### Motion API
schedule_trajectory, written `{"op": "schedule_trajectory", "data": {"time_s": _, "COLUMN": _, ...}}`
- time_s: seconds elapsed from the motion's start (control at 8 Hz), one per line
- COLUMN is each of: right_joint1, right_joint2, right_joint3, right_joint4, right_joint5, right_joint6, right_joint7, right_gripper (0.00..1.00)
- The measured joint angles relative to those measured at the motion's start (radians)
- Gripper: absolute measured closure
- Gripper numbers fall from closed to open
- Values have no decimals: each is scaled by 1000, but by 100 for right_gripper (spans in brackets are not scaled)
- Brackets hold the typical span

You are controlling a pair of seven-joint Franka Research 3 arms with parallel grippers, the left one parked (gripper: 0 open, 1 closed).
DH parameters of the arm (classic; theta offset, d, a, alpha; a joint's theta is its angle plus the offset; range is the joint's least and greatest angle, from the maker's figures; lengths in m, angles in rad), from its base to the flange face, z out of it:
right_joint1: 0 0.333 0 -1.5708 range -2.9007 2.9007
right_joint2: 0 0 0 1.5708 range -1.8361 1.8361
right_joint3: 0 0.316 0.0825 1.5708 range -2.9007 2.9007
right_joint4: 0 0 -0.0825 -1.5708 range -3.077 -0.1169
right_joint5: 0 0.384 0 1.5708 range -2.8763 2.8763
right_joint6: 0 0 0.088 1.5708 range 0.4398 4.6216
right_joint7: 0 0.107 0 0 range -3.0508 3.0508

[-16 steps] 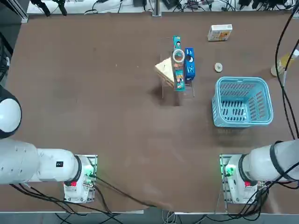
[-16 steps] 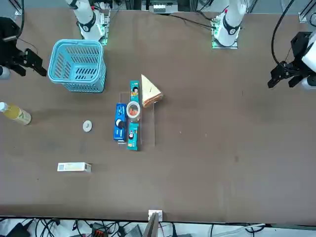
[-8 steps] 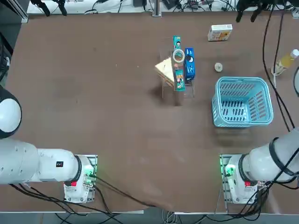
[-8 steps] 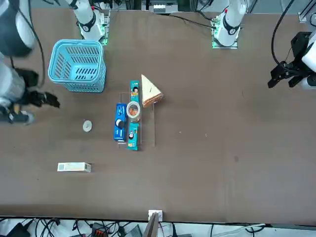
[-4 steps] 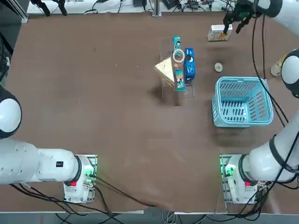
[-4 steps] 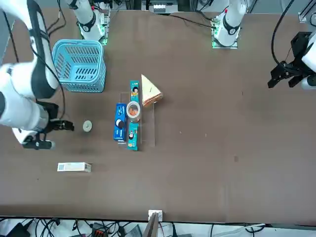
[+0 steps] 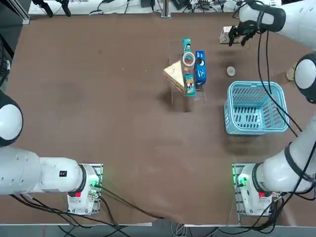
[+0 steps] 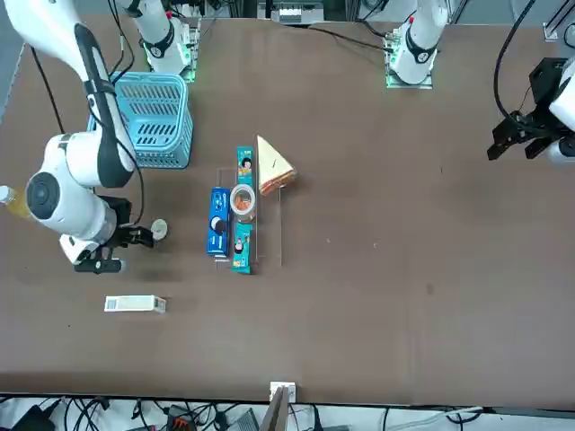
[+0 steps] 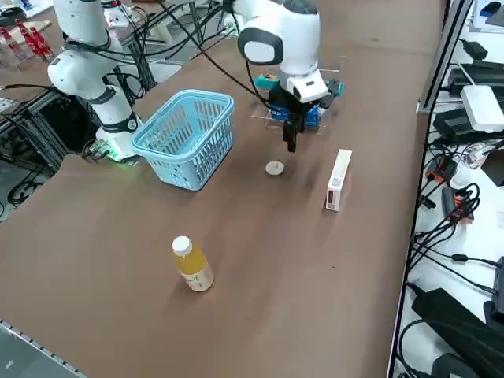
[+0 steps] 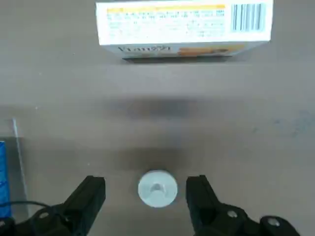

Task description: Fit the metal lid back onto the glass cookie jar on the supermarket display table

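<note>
In the wrist view the right claw (image 10: 147,196) hangs open above the metal lid (image 10: 157,188), a finger (image 10: 88,196) on either side, apparently not touching. Beyond it lies the white-and-orange box (image 10: 183,23). Seen from overhead, the lid (image 7: 230,71) lies on the brown table (image 7: 98,98) at upper right, above the blue basket (image 7: 256,107). The glass cookie jar (image 7: 188,59) sits upper centre, in the clear rack (image 7: 186,74).
</note>
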Motion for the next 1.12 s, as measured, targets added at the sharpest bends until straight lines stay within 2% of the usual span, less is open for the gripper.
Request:
{"op": "schedule_trajectory", "data": {"time_s": 0.25, "right_joint1": 1, "right_joint2": 1, "right_joint3": 0, "right_joint4": -105, "right_joint5": 0, "right_joint6": 129, "right_joint7": 0, "right_gripper": 2}}
{"op": "schedule_trajectory", "data": {"time_s": 0.75, "right_joint1": 12, "right_joint2": 2, "right_joint3": 0, "right_joint4": -240, "right_joint5": 0, "right_joint6": 288, "right_joint7": 10, "right_gripper": 3}}
{"op": "schedule_trajectory", "data": {"time_s": 1.12, "right_joint1": 12, "right_joint2": 2, "right_joint3": 0, "right_joint4": -292, "right_joint5": 0, "right_joint6": 337, "right_joint7": 11, "right_gripper": 3}}
